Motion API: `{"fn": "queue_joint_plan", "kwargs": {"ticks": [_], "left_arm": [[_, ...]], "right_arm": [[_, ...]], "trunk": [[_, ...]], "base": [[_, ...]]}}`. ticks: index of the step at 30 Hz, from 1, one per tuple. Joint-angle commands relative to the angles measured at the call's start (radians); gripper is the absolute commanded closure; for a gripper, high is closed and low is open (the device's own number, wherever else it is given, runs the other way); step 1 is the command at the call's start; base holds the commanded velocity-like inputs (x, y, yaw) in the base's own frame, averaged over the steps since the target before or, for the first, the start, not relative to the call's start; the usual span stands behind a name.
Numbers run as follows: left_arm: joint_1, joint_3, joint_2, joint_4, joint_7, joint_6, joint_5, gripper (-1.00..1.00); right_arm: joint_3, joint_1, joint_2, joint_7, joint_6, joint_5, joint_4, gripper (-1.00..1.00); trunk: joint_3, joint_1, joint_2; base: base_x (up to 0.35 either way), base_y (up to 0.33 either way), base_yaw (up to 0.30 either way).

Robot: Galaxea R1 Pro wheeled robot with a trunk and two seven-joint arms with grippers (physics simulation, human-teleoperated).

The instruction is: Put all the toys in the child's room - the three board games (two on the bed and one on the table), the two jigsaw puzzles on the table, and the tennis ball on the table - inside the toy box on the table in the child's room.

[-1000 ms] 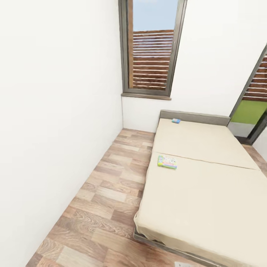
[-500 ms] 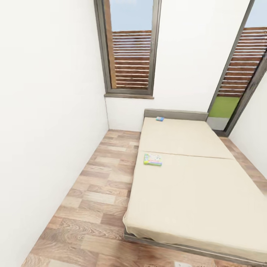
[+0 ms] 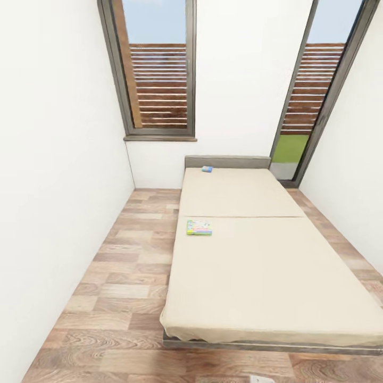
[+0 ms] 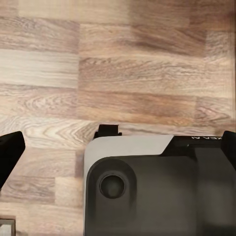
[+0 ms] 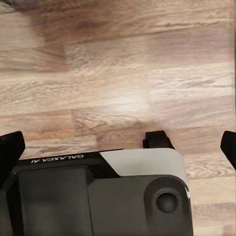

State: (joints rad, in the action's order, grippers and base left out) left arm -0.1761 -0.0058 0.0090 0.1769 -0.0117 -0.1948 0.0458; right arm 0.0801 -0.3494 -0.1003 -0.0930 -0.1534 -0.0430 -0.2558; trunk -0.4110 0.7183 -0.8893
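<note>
Two board games are lying on the bed (image 3: pixel 266 266) ahead of me. The nearer, larger board game (image 3: pixel 199 227), a flat box printed in green, yellow and white, is sitting close to the bed's left edge, just on my side of the seam that runs across the beige mattress. The smaller blue board game (image 3: pixel 207 169) is resting at the far end, right by the grey headboard (image 3: pixel 227 161), and is well apart from the first. Both are lying flat.

The bed is stretching away from me toward the far white wall, with a strip of wood-plank floor (image 3: pixel 122 276) running along its left side between it and the left wall. A tall window (image 3: pixel 154 69) with slatted fencing outside is standing above the floor strip, and a glazed door (image 3: pixel 311 90) is showing to the right of the headboard.

My left gripper (image 4: pixel 118 150) is pointing down over the wooden floor and over part of my own grey and black base (image 4: pixel 157 187); its dark fingertips (image 4: pixel 10 150) are spread wide at the edges of the left wrist view, with nothing between them. My right gripper (image 5: pixel 118 147) is likewise hanging above the floor and base, fingers (image 5: pixel 11 147) wide apart and holding nothing.
</note>
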Motion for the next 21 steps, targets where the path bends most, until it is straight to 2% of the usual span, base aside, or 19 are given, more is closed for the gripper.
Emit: {"fn": "queue_joint_plan", "kwargs": {"ticks": [1, 21], "left_arm": [[0.0, -0.001, 0.0, 0.0, -0.001, -0.003, 0.005, -1.0], [0.0, 0.0, 0.0, 0.0, -0.001, -0.003, 0.006, -1.0]], "right_arm": [[0.006, 0.0, -0.001, -0.002, -0.005, -0.005, -0.002, -1.0], [0.006, 0.0, -0.001, -0.003, -0.005, -0.005, -0.002, -1.0]], "trunk": [[-0.001, 0.0, -0.001], [-0.001, 0.0, -0.001]], "base": [[0.0, 0.0, -0.28], [0.0, 0.0, -0.28]]}}
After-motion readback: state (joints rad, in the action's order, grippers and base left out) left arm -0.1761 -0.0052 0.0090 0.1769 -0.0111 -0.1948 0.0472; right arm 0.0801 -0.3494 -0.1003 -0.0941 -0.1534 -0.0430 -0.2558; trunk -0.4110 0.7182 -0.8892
